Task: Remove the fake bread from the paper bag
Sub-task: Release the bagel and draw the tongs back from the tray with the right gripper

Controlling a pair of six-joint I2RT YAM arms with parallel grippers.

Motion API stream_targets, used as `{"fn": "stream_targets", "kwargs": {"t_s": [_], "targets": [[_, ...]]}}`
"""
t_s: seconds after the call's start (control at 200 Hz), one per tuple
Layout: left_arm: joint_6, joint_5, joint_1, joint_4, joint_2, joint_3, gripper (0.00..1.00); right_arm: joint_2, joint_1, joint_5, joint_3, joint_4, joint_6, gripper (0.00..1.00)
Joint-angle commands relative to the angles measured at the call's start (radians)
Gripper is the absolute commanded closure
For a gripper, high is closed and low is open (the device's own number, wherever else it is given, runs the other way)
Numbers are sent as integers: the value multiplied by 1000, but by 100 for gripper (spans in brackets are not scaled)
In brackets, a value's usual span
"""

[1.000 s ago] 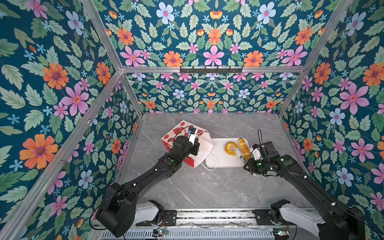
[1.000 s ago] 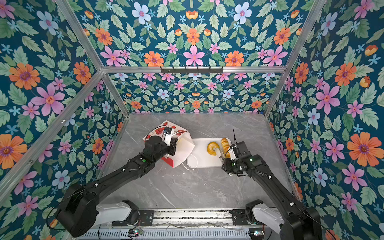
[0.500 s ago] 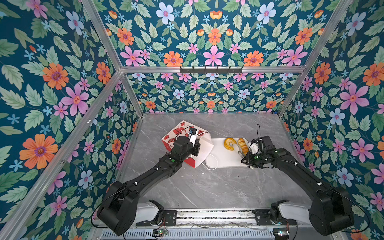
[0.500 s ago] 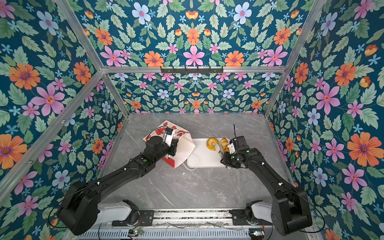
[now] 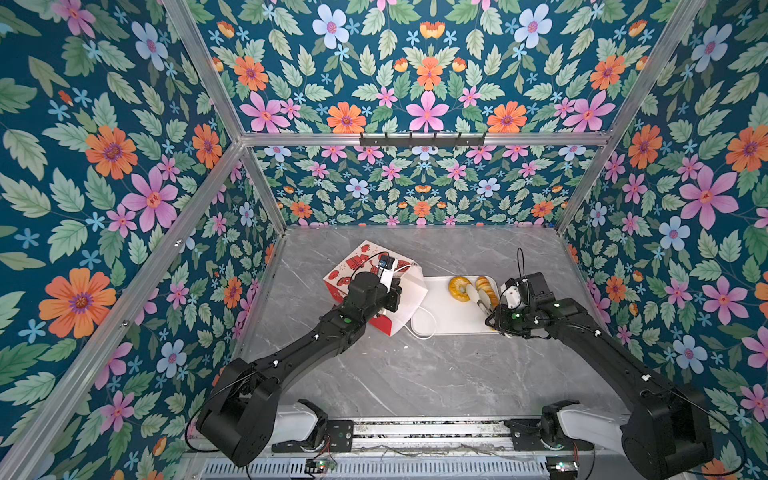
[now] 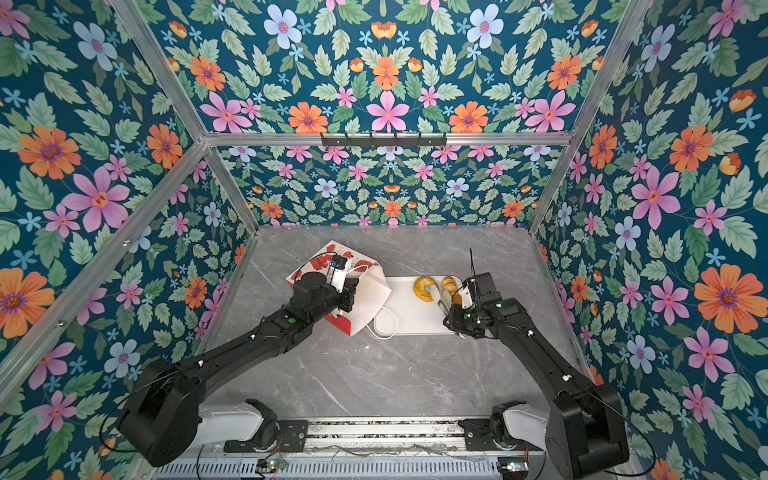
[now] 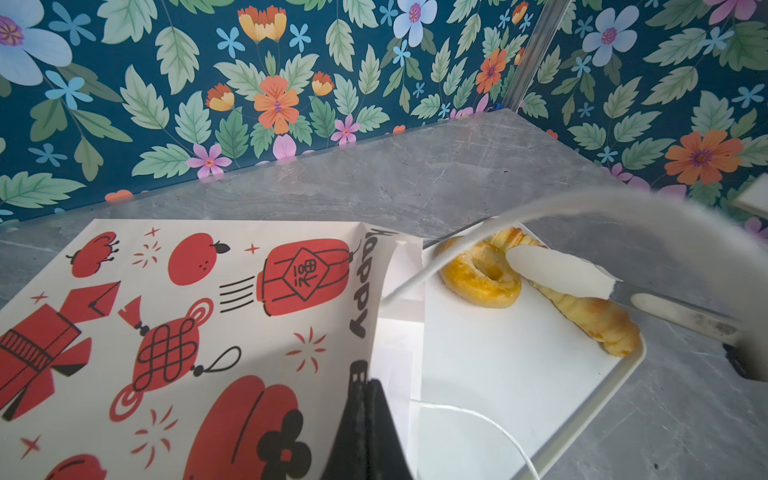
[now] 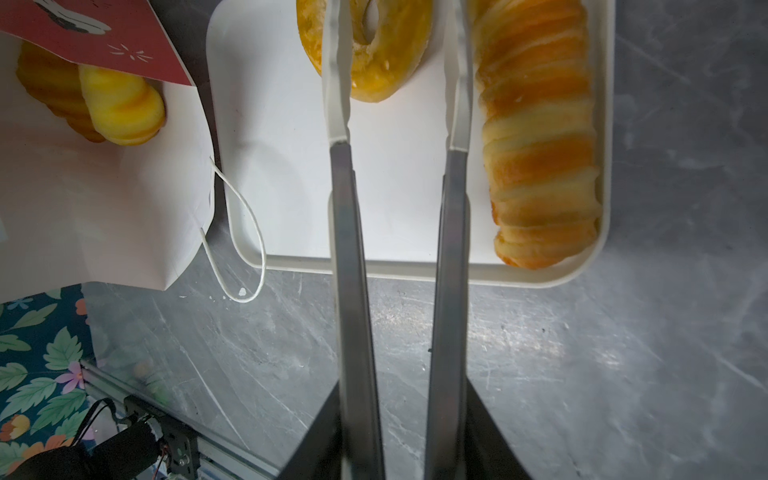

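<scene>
My right jaws: parted, holding a pair of tongs, over the white tray (image 5: 453,316) on the bench (image 5: 415,374), right of centre. One tong tip is above the ring donut (image 5: 454,291), the other beside the long twisted stick (image 5: 482,283). Further back, left jaws pinched shut on the paper bag (image 5: 409,291), centre-left; two pastries (image 8: 120,104) inside.

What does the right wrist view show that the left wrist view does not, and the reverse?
Only the right wrist view: two pastries lying inside the open mouth of the paper bag.
Only the left wrist view: the bag's printed side with red lanterns, and the left gripper shut on its edge.
Both: the white tray, the ring donut and the long twisted stick on it, a cord handle, and the right gripper's tongs above the tray, tips apart, holding nothing.
</scene>
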Motion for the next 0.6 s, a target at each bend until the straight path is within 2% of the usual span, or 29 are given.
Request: {"fn": "stream_targets", "kwargs": {"t_s": [0.0, 0.125, 0.405, 0.595], "targets": [[-1, 7, -1, 17, -2, 11, 100, -41, 1, 25, 3, 0, -7, 63], [-1, 6, 0, 14, -8, 13, 100, -62, 1, -5, 25, 0, -28, 63], [0, 1, 0, 8, -16, 12, 100, 33, 15, -246, 58, 126, -25, 63], [2, -3, -1, 4, -22, 14, 100, 151, 72, -268, 116, 153, -39, 63]]}}
